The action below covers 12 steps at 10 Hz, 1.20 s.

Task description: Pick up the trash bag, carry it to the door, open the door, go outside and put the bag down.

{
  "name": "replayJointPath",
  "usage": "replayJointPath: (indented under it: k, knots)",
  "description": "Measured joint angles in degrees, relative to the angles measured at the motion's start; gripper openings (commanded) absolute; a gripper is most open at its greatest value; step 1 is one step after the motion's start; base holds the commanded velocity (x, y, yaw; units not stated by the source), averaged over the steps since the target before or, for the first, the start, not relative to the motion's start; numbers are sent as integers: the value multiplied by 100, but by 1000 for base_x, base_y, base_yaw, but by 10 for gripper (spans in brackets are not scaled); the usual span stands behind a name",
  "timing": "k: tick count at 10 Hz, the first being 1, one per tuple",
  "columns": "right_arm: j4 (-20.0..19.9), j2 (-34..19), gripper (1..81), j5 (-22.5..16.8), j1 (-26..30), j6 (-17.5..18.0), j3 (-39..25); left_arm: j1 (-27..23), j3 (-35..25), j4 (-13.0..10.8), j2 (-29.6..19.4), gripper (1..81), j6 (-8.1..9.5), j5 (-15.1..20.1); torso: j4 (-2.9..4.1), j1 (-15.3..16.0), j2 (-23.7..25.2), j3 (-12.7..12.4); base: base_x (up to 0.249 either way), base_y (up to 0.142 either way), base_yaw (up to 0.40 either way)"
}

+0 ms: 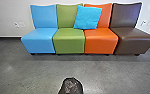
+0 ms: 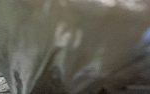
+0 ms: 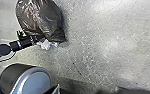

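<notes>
The trash bag (image 1: pixel 71 86) is seen at the near middle, by the left gripper (image 3: pixel 36 39); whether any fingers are clamped or apart cannot be told. Through a loose grip, it could be dropped.

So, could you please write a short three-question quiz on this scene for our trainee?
1. How many chairs stand in the row by the wall?
2. Fill in the colour: the pillow leans against the backs of the green chair and the ____ one.
3. True or false: in the head view, the bag is nearer to the camera than the chairs are.

Key: 1. four; 2. orange; 3. true.
</notes>
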<state>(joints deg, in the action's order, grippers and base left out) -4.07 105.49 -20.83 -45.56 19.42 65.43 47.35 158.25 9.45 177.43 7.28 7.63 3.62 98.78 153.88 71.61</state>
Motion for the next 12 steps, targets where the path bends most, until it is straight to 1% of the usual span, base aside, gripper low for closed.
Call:
replayJointPath:
  k: [1, 2, 3, 6, 9, 10, 11, 12]
  knots:
    - [0, 0, 811, -2, 0, 0, 0, -6, 49, -5, -1, 811, 0, -17, 0, 0, 0, 0, 0, 0, 0]
    - [0, 0, 811, -2, -2, 0, -10, -13, 57, -22, -11, 10, -61, -63, 0, 0, 0, 0, 0, 0, 0]
    - [0, 0, 811, -2, -2, 0, -22, -46, 57, -20, -17, 10, -30, -41, 0, 0, 0, 0, 0, 0, 0]
    - [0, 0, 811, 5, -11, 0, -24, -41, 60, -17, -11, 10, -32, -39, 0, 0, 0, 0, 0, 0, 0]
    - [0, 11, 811, 2, -33, 0, -30, 24, 96, -6, 33, 10, 2, -183, 0, -6, -9, 0, 0, 0, 0]
    - [0, 55, 811, -2, -37, 0, -30, 37, 96, -6, 33, 10, 2, -174, 0, -52, -81, 0, 0, 0, 0]
    - [-2, 102, 811, 9, -44, 0, -30, 48, 94, -9, 29, 10, 2, -39, 0, -153, -236, 0, 0, 0, 0]
    - [0, 124, 811, 15, -78, 0, -30, 52, 52, -16, -12, 10, 0, 173, 0, -273, -433, 0, 0, 0, 0]
